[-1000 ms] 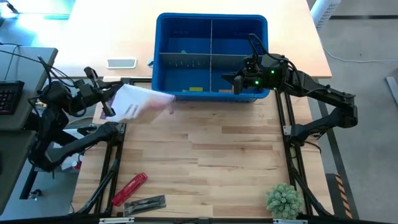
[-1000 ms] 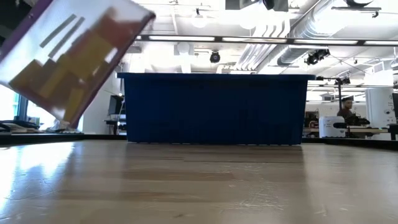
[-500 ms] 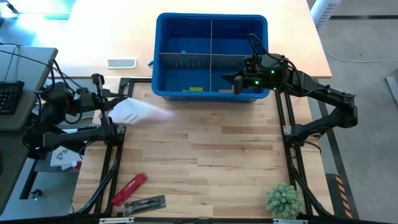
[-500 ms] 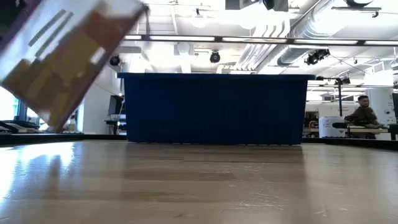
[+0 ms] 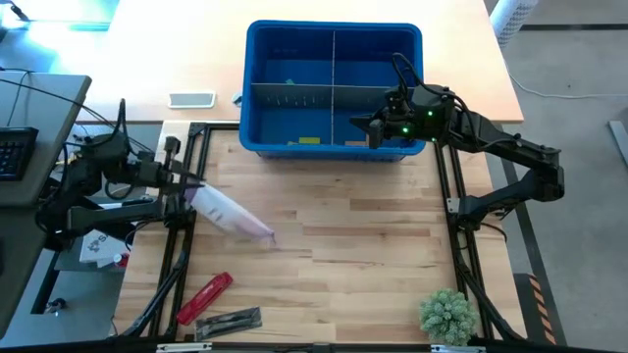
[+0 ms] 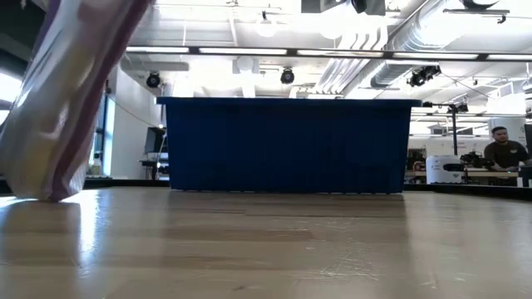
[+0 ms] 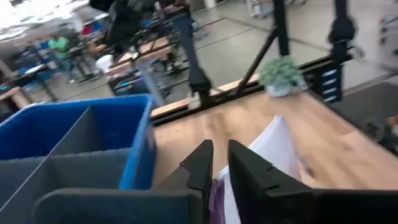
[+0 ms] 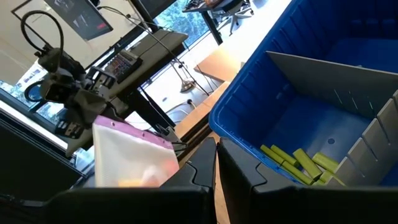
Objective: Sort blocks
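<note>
A clear plastic bag [image 5: 234, 215] with a purple zip edge holds blocks, seen as a blurred orange patch [image 8: 134, 180]. My left gripper [image 5: 189, 188] is shut on it over the table's left side. Lime blocks [image 5: 309, 140] lie in the near left compartment of the blue bin [image 5: 334, 26]; they also show in the right wrist view [image 8: 298, 163]. A tan block [image 5: 350, 144] lies in the near right compartment. My right gripper [image 5: 356, 124] hovers shut over that compartment and holds nothing. My left gripper pinches the bag's purple zip edge [image 7: 216, 191] between its two fingers. The fingers come from the table's left, slanting a little downward. The bag slopes down and away from them toward the table's middle. Its lower end [image 6: 50, 193] is above the table top.
A red cylindrical tool [image 5: 204, 297] and a dark flat packet [image 5: 229, 321] lie near the front left edge. A small plant [image 5: 448, 314] stands at the front right. A phone [image 5: 191, 99] lies left of the bin. A person [image 6: 499, 149] sits far behind the table.
My left gripper has swung from beside the bin toward the table's near edge and tipped downward. The bag, earlier held up flat and clear of the table, now slopes down with its lower end still above the table top. My right gripper has kept still.
</note>
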